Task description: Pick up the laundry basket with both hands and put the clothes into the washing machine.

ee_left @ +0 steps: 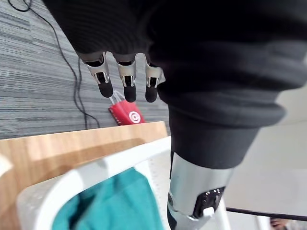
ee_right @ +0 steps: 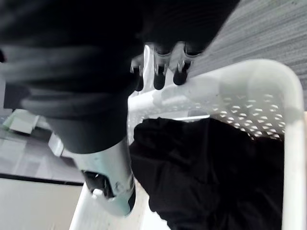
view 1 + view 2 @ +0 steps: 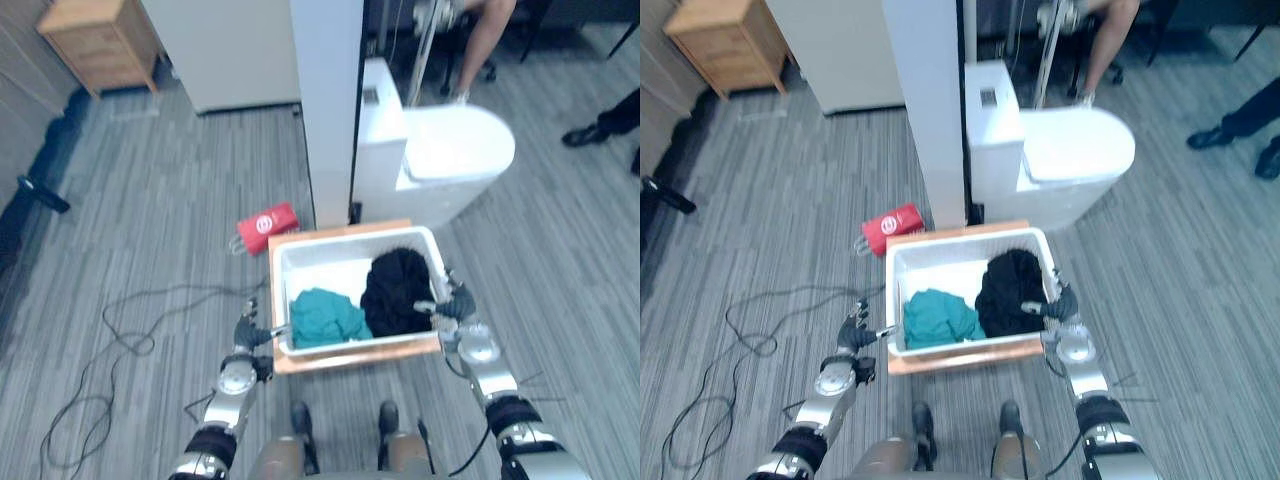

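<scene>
A white laundry basket (image 3: 345, 240) rests on a wooden table in front of me. A teal cloth (image 3: 325, 315) lies in its left half and a black cloth (image 3: 398, 290) in its right half. My left hand (image 3: 248, 332) is at the basket's left rim, with straight fingers (image 1: 127, 79) outside over the floor and the thumb (image 1: 192, 191) at the rim (image 1: 72, 179). My right hand (image 3: 460, 303) is at the right rim, its fingers (image 2: 160, 79) extended along the outside and its thumb reaching in above the black cloth (image 2: 206, 167).
Behind the basket stand a white pillar (image 3: 325, 100) and a white rounded fixture (image 3: 440, 150). A red bag (image 3: 265, 228) lies at the basket's far left corner. A wooden cabinet (image 3: 100, 40) is far left. A seated person's legs (image 3: 490, 35) and another person's shoe (image 3: 585, 133) show at the back right.
</scene>
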